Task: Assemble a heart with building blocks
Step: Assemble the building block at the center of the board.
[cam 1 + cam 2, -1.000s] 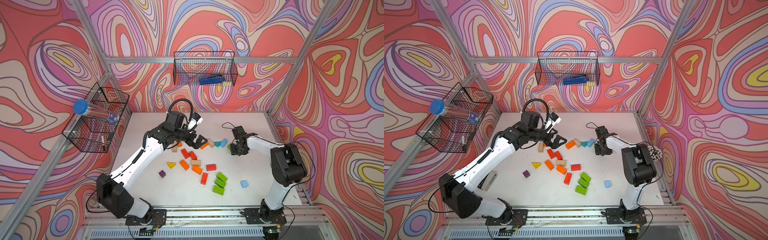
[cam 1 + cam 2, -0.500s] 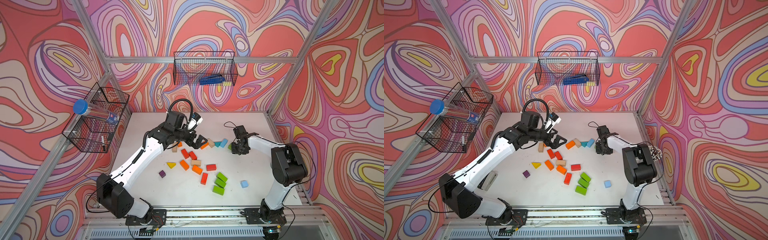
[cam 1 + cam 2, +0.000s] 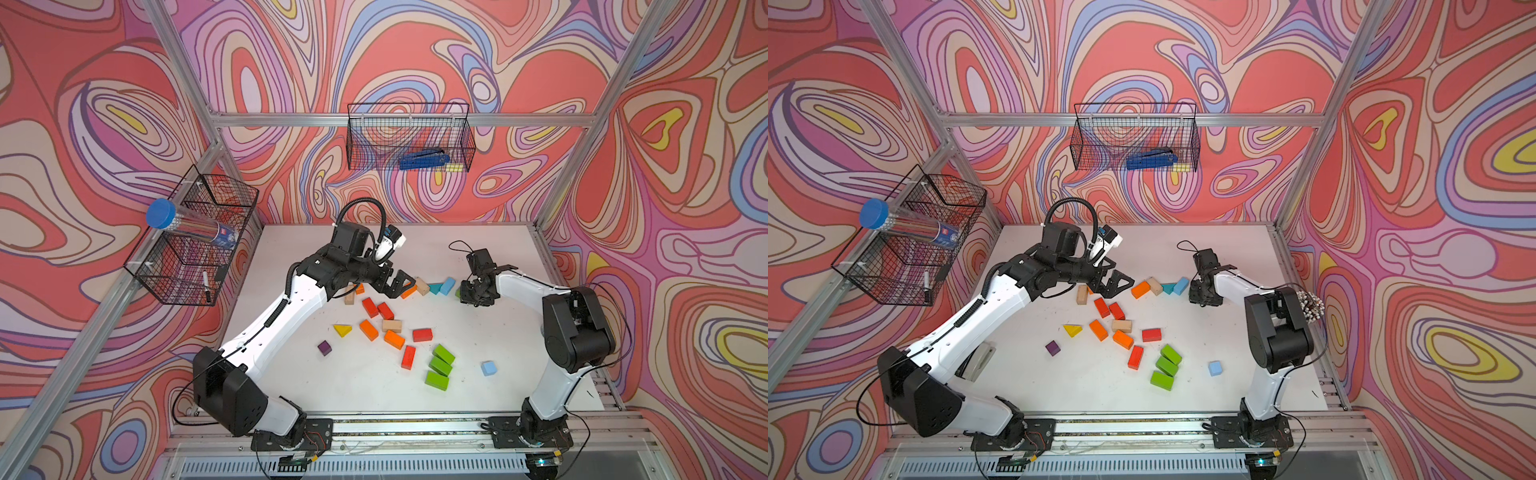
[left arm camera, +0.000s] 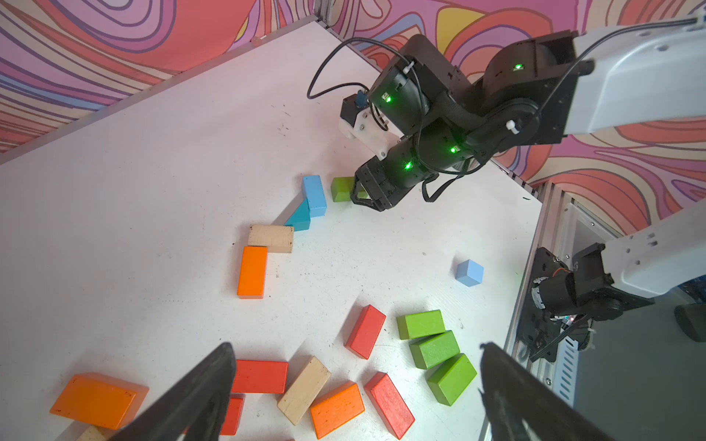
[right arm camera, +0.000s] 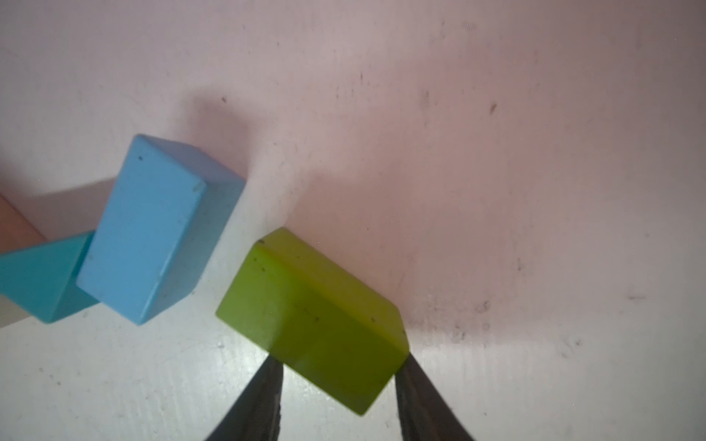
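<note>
Building blocks lie scattered on the white table point(image 3: 498, 249). At the back, an orange brick point(image 3: 409, 291), a plain wood brick point(image 3: 422, 286), a teal wedge point(image 3: 435, 288) and a light blue brick point(image 3: 446, 285) form a row. My right gripper point(image 5: 340, 359) is half open at a green block point(image 5: 309, 317) beside the light blue brick point(image 5: 149, 229), one fingertip at each corner; the block point(image 4: 342, 189) sits low at the table. My left gripper point(image 4: 355, 345) hangs open and empty above red, orange and wood bricks. Three green bricks point(image 3: 440, 365) lie near the front.
A purple cube point(image 3: 324, 347), a yellow wedge point(image 3: 342, 330) and a light blue cube point(image 3: 488, 368) lie apart. Wire baskets hang on the back wall point(image 3: 409, 137) and the left frame point(image 3: 195, 241). A grey stapler point(image 3: 980, 359) lies under the left arm.
The right gripper has shifted slightly beside the green block at the back right. The left arm and the other blocks have not visibly moved.
</note>
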`<state>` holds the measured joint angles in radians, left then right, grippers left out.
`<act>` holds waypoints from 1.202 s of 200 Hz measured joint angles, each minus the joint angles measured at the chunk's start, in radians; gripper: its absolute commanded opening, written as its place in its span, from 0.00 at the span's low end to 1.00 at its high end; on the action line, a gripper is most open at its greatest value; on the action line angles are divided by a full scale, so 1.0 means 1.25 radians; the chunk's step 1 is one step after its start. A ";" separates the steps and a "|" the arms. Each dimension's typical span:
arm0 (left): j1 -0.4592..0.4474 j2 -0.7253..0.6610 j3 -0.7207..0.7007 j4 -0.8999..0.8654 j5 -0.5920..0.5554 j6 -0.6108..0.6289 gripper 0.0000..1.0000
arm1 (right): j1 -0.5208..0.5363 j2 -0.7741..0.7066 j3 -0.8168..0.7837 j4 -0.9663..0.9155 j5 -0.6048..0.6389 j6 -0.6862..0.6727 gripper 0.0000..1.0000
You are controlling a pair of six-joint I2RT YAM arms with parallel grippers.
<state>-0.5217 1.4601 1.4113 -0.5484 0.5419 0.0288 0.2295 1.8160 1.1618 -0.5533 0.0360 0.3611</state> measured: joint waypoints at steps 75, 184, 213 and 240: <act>0.000 0.000 0.000 0.000 0.004 -0.002 1.00 | 0.000 0.021 0.030 0.009 -0.005 -0.003 0.46; 0.000 0.000 0.000 0.000 0.006 -0.003 1.00 | -0.001 0.037 0.042 0.013 -0.015 -0.003 0.47; 0.000 0.000 0.000 0.000 0.006 -0.003 1.00 | -0.001 0.028 0.038 0.011 -0.021 -0.003 0.50; 0.000 0.000 0.000 0.000 0.006 -0.005 1.00 | -0.001 -0.048 -0.012 0.011 -0.048 -0.011 0.53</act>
<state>-0.5217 1.4601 1.4113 -0.5484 0.5495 0.0219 0.2283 1.7561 1.1469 -0.5392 -0.0242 0.3470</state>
